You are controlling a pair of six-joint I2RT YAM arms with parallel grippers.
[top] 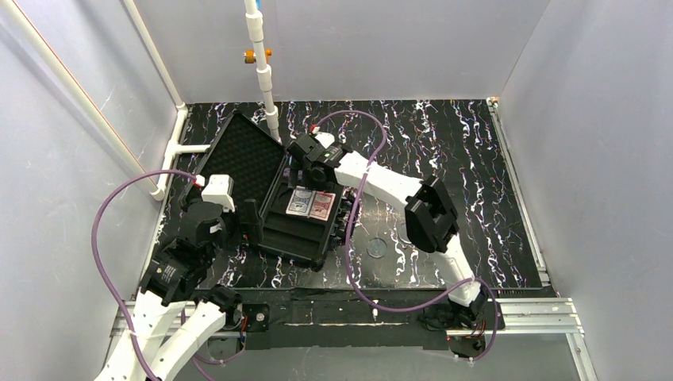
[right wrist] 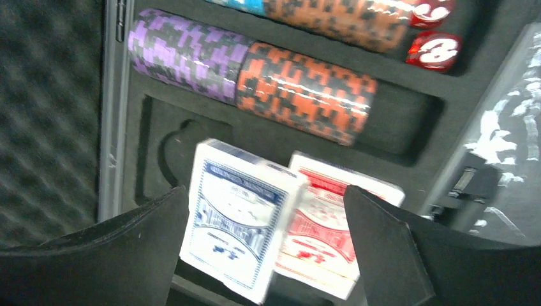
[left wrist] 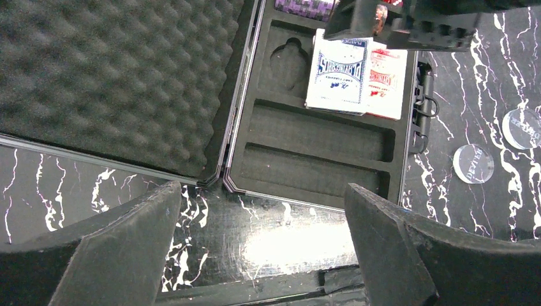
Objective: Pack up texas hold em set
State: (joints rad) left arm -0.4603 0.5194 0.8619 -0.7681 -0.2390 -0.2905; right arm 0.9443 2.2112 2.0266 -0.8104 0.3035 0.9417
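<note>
Seen from above, the right gripper (top: 305,181) hides the chip rows at the far end of the tray (top: 295,232). In the left wrist view it covers the far ends of the blue deck (left wrist: 338,76) and red deck (left wrist: 388,86), and the right edge cuts one clear disc (left wrist: 523,127). The right wrist view is blurred, so the deck print is unreadable, and its top edge cuts off the teal chip stack (right wrist: 245,5).

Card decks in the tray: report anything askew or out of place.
The blue deck lies tilted, overlapping the red deck rather than seated flat in the tray. Two clear discs lie on the table, outside the tray.
</note>
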